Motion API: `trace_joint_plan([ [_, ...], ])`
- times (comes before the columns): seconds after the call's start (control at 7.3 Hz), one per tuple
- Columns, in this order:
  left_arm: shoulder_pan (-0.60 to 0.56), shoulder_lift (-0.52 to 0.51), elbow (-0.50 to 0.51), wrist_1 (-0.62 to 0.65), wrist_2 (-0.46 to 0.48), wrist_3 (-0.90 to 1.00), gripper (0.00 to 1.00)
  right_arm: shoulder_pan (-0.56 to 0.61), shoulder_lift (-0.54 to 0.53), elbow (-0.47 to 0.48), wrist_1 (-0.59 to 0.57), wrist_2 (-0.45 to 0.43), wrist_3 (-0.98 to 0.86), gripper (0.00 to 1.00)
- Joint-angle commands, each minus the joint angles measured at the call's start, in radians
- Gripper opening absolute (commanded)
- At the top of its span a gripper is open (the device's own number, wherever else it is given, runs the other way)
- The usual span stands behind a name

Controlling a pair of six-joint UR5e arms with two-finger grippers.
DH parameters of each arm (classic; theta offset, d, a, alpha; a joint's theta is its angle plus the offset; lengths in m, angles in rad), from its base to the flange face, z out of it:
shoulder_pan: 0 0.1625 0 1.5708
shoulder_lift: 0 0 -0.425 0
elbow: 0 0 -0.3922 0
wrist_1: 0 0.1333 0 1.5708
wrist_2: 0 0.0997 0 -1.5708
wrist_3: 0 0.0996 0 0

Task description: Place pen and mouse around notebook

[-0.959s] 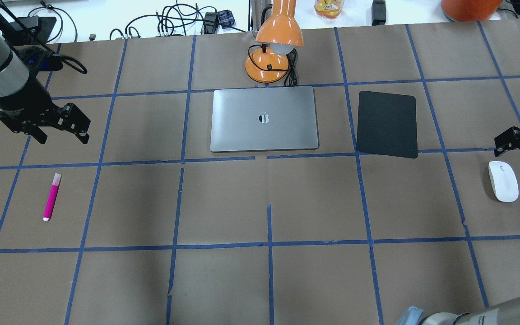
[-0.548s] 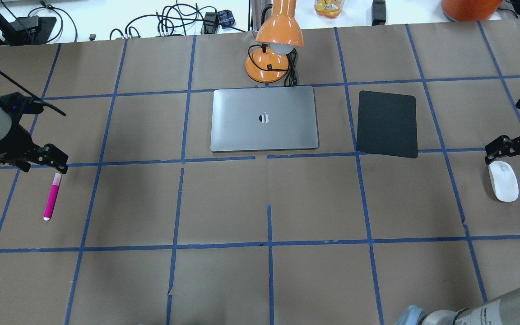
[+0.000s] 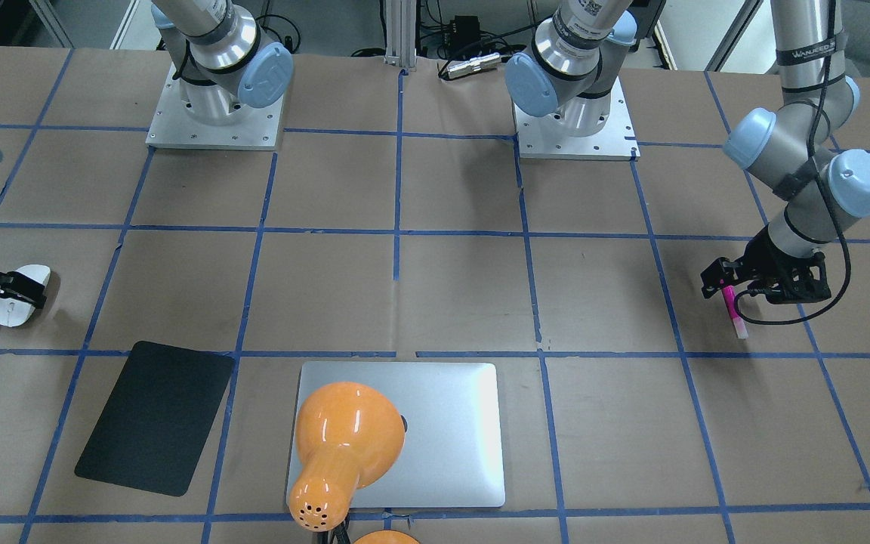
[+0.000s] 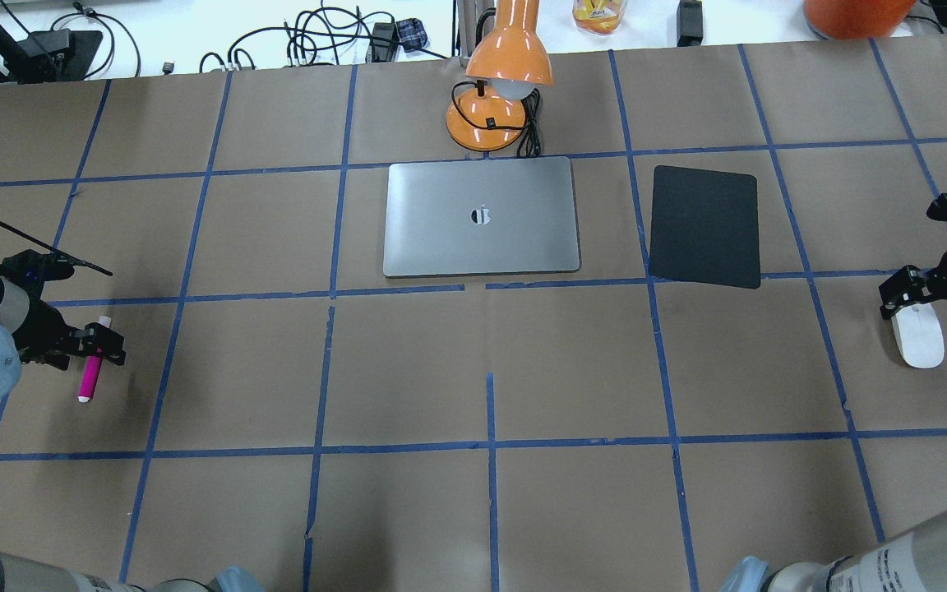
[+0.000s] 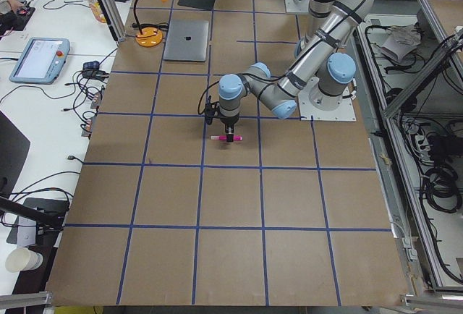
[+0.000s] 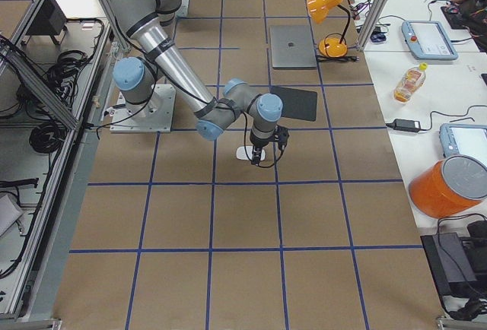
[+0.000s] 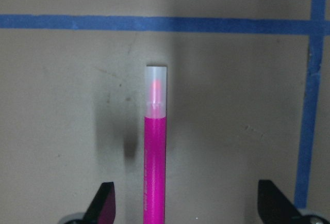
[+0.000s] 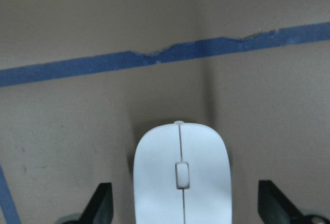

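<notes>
Both end effectors hang released over their targets.
The left end effector (image 4: 95,345) straddles the pen (image 7: 154,172), fingers (image 7: 105,203) clear of it; the right end effector (image 4: 923,302) straddles the mouse (image 8: 180,177). Both things lie on the desk (image 4: 490,493), well apart from the notebook (image 4: 482,216) farther back.

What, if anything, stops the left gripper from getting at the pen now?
Nothing that shows, so probably yes. The left gripper is open over the pen, one finger on each side of its barrel, and nothing lies between them.
</notes>
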Motion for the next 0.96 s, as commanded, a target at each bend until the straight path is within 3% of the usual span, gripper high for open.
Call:
trace_joint_plan([
  [0.0, 0.006, -0.008, 0.0, 0.008, -0.001, -0.013, 0.13, 0.0, 0.013, 0.0, 0.003, -0.043, -0.001, 1.0],
  [0.14, 0.006, -0.01, 0.0, 0.008, -0.001, -0.015, 0.0, 0.0, 0.016, -0.001, 0.01, -0.058, 0.002, 0.99],
  [0.27, 0.006, -0.013, -0.001, 0.008, -0.001, -0.015, 0.0, 0.0, 0.016, 0.001, 0.015, -0.057, 0.008, 0.89],
  [0.41, 0.006, -0.017, -0.001, 0.008, -0.001, -0.015, 0.0, 0.0, 0.016, 0.0, 0.018, -0.057, 0.012, 0.89],
  [0.82, -0.016, 0.039, -0.001, -0.019, 0.01, -0.06, 0.0, 0.002, 0.009, 0.001, 0.024, -0.054, 0.015, 0.7],
])
